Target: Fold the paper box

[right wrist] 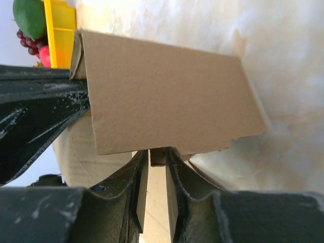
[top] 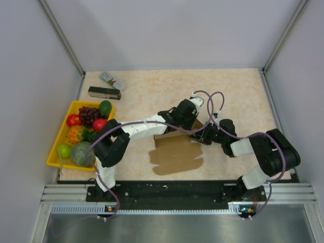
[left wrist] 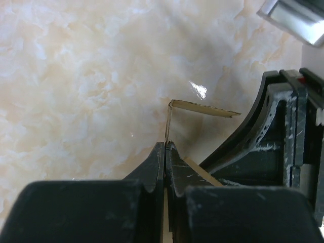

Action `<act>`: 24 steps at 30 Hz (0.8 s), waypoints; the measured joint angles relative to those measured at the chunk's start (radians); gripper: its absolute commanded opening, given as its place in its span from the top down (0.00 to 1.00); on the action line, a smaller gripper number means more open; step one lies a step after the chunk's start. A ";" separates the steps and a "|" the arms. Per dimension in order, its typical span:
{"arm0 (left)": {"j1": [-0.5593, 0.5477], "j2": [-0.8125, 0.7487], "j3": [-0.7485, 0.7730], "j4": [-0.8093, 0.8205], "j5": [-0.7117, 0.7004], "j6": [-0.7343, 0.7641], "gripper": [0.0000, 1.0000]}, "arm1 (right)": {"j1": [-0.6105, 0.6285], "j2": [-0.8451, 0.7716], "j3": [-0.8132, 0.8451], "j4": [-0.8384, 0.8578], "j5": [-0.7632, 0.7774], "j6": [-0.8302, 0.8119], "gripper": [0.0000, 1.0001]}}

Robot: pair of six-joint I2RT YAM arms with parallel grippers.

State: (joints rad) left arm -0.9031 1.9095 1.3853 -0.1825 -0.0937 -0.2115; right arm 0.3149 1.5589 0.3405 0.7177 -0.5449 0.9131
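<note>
The paper box (top: pixel 174 152) is a flat brown die-cut sheet lying mid-table, its far flap raised. My left gripper (top: pixel 194 121) reaches over that raised far edge. In the left wrist view my left gripper (left wrist: pixel 166 145) is shut on a thin upright cardboard edge, and a bent flap (left wrist: pixel 202 107) shows just beyond it. My right gripper (top: pixel 203 135) sits at the sheet's right far corner. From the right wrist, my right gripper (right wrist: pixel 158 154) has its jaws narrowly apart around a small cardboard tab (right wrist: pixel 158 158), under the big raised flap (right wrist: pixel 167 96).
A yellow tray (top: pixel 53 152) of fruit stands at the left edge. A slim black box (top: pixel 104 92) and a white packet (top: pixel 112 80) lie at the back left. The two grippers are close together; the left one's black body (right wrist: pixel 35 116) fills the right wrist view's left side.
</note>
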 measured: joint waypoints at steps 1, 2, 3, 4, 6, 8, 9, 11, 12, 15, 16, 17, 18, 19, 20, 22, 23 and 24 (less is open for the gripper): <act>0.000 0.000 0.000 0.000 0.000 0.000 1.00 | 0.012 0.000 0.000 0.000 0.005 0.002 0.81; 0.000 0.000 0.000 0.000 0.000 0.000 1.00 | 0.023 0.000 0.000 -0.001 0.011 0.005 0.81; 0.000 0.000 0.000 0.000 0.000 0.000 1.00 | 0.033 0.000 0.000 -0.001 0.018 0.007 0.83; 0.000 0.000 0.000 0.000 -0.001 0.000 1.00 | 0.045 0.000 0.000 0.000 0.029 0.008 0.84; 0.000 0.000 0.000 0.000 -0.001 -0.002 1.00 | 0.058 0.000 0.000 0.000 0.048 0.017 0.86; 0.000 -0.001 -0.002 0.000 -0.001 -0.003 1.00 | 0.064 0.001 0.000 0.006 0.061 0.032 0.86; 0.000 -0.001 -0.002 0.000 -0.002 -0.003 1.00 | 0.065 0.005 0.000 0.015 0.066 0.042 0.83; 0.000 -0.001 -0.003 0.002 -0.005 -0.003 1.00 | 0.068 0.019 0.000 0.038 0.073 0.059 0.80; 0.000 -0.002 -0.003 0.004 -0.006 -0.003 1.00 | 0.073 0.030 0.000 0.053 0.077 0.066 0.81; 0.001 -0.003 -0.006 0.005 -0.005 -0.006 1.00 | 0.082 0.060 -0.014 0.108 0.094 0.098 0.84; 0.001 -0.003 -0.006 0.005 -0.005 -0.007 1.00 | 0.083 0.075 -0.022 0.131 0.100 0.111 0.85; 0.001 -0.003 -0.006 0.005 -0.005 -0.007 1.00 | 0.083 0.086 -0.027 0.145 0.105 0.121 0.86; 0.001 -0.003 -0.006 0.006 -0.005 -0.007 1.00 | 0.083 0.101 -0.031 0.163 0.109 0.132 0.86; 0.001 -0.003 -0.006 0.006 -0.005 -0.007 1.00 | 0.083 0.112 -0.033 0.176 0.111 0.139 0.88; 0.000 -0.003 -0.006 0.006 -0.005 -0.007 1.00 | 0.083 0.123 -0.034 0.187 0.116 0.146 0.89; -0.001 -0.003 -0.007 0.007 -0.005 -0.007 1.00 | 0.083 0.133 -0.034 0.201 0.124 0.155 0.92; -0.001 -0.003 -0.007 0.007 -0.005 -0.007 1.00 | 0.083 0.136 -0.034 0.206 0.127 0.160 0.95; -0.001 -0.003 -0.008 0.007 -0.005 -0.007 1.00 | 0.083 0.141 -0.034 0.213 0.130 0.165 0.96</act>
State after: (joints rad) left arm -0.9039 1.9060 1.3777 -0.1753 -0.0986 -0.2184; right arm 0.3977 1.6997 0.3065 0.9310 -0.4149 1.0779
